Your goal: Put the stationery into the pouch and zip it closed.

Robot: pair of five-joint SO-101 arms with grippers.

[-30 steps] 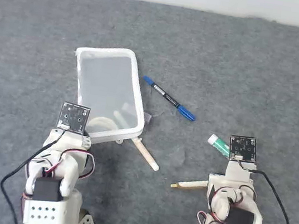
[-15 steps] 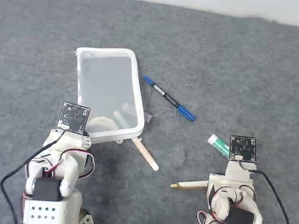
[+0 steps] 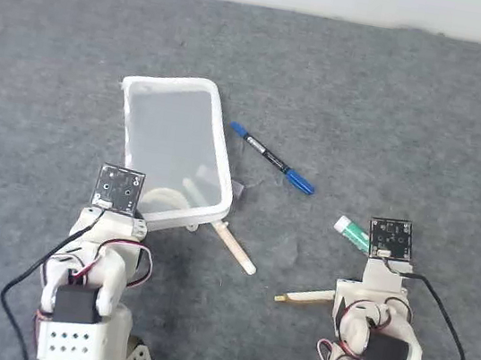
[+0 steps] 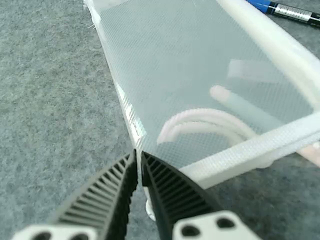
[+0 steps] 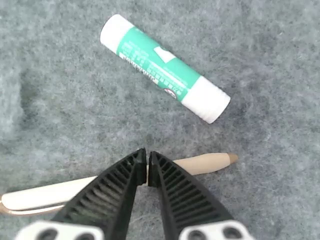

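The left gripper, pinched shut on nothing, hangs at the edge of the mesh pouch; the right gripper, likewise closed, hangs over a beige pen, the glue stick just beyond; a blue pen lies beside the pouch.

1. High view: bright and evenly lit. The grey table cover shows no hot spots or dark corners.
2. Light appears to come from overhead, though no source can be confirmed.
3. Shadows are short and soft; a faint one lies beside the blue pen and along the pouch edge.
4. Left wrist view: the pouch mesh carries a mild pale sheen, and the left gripper reads dark against it.
5. Right wrist view: the glue stick casts a thin soft shadow, and the right gripper shows no glare.
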